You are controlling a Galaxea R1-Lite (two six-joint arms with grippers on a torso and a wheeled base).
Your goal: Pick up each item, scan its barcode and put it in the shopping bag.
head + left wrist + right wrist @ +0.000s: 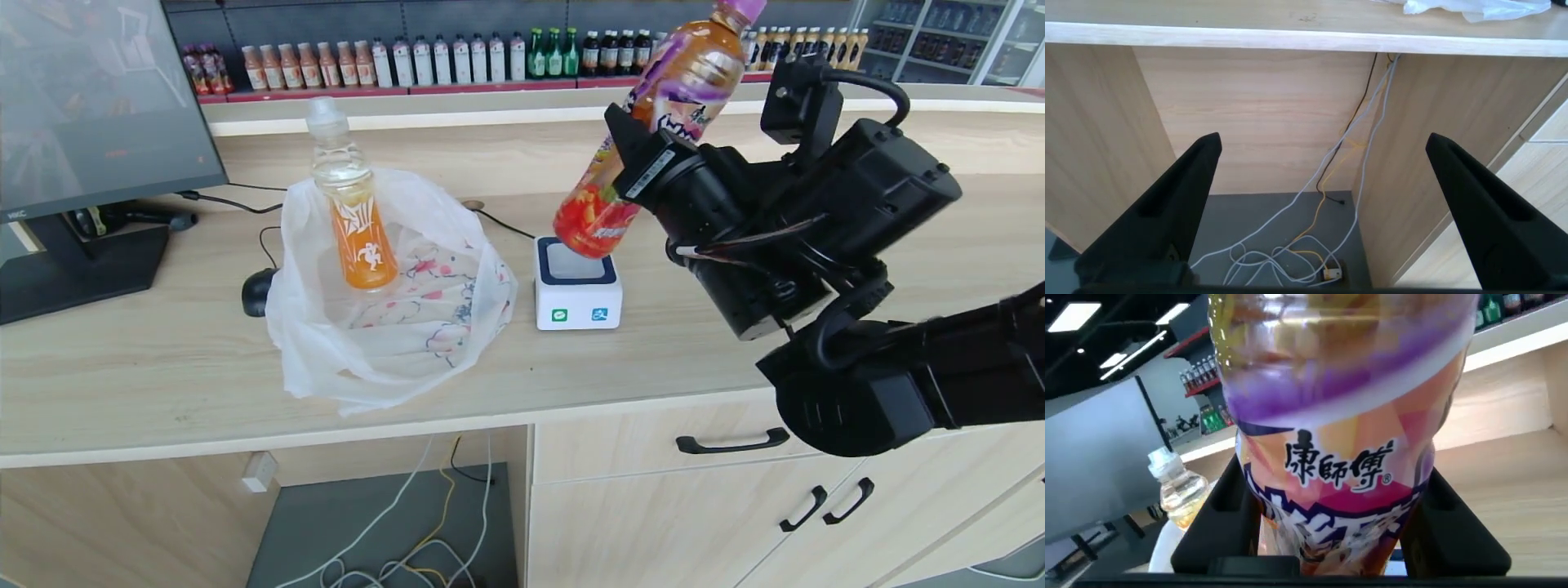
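Note:
My right gripper (645, 155) is shut on a juice bottle (653, 122) with a purple cap and a purple and orange label. The bottle is tilted, its base just above the white barcode scanner (576, 294) on the counter. In the right wrist view the juice bottle (1347, 433) sits between the fingers (1221, 514). A white shopping bag (392, 310) lies open to the scanner's left, and an orange drink bottle (353, 204) with a clear cap stands upright in it. My left gripper (1323, 212) is open below the counter edge, with nothing between its fingers.
A monitor (98, 98) on a black stand (73, 261) occupies the counter's left end. A black mouse (258, 291) lies beside the bag. Drawers with black handles (732, 443) sit under the counter. Loose cables (1315, 237) lie on the floor below. Shelves of bottles (457, 59) line the back.

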